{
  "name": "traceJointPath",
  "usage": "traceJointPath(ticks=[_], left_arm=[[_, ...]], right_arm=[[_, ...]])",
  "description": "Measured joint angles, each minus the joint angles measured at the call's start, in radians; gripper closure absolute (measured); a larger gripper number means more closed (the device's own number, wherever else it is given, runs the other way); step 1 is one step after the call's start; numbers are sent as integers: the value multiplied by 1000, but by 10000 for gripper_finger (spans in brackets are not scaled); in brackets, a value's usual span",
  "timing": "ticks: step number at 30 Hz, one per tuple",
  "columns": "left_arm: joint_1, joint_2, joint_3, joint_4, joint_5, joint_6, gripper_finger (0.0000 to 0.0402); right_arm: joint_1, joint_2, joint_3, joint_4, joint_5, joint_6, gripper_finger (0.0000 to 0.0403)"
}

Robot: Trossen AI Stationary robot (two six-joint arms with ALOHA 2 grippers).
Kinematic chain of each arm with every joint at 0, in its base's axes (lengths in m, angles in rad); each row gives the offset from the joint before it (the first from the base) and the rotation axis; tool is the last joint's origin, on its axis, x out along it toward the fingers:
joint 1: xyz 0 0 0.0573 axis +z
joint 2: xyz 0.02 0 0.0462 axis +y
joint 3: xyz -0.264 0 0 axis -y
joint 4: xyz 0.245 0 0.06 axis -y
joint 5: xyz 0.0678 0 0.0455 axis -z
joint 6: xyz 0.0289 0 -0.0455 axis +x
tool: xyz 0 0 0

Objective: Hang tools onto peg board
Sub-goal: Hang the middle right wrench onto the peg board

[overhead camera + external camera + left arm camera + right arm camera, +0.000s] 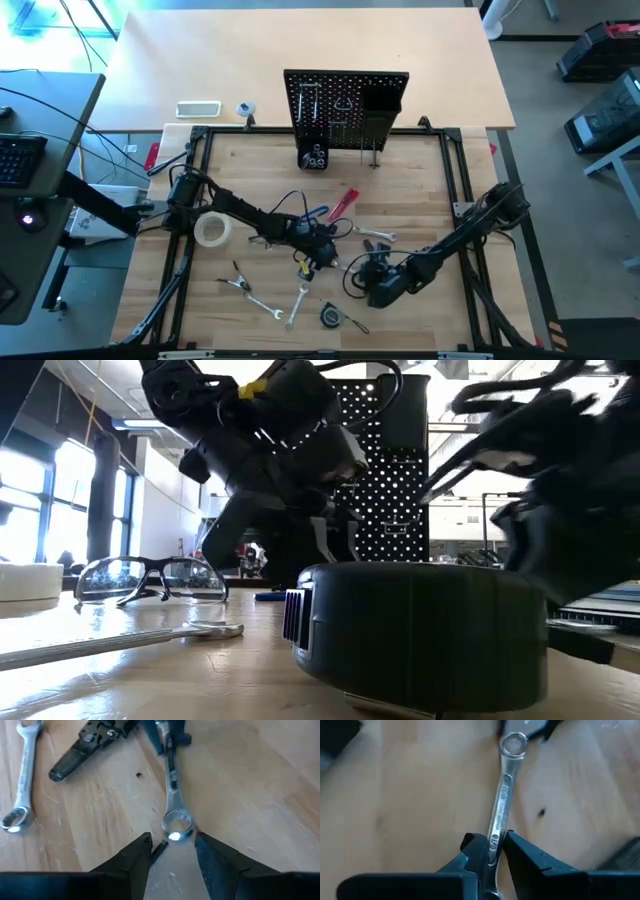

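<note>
High view: we log the peg board [346,110] upright at the table's far edge, tape roll [212,230] at left, both arms meeting mid-table.

Low view: we note glasses [150,579] lying on the table beside a wrench [120,643].

Left wrist view: we see the left gripper [172,851] parted, straddling a silver wrench's [172,790] ring end.

Right wrist view: the right gripper [490,851] pinches the wrench shaft [501,800].

Shiny polished metal wrench [501,795] lies on matt pale wood table [410,795]; the pliers [82,747] look dull black.
</note>
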Motion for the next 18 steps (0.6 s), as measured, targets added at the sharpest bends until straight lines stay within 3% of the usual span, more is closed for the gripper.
traceJointPath(ticks=[11, 18], left_arm=[[-16, -112, 0, -43, 0, -14, 259], [-22, -96, -9, -66, 28, -46, 297]], right_arm=[[-27, 2, -3, 33, 3, -71, 367], [-28, 2, -3, 40, 3, -71, 368]])
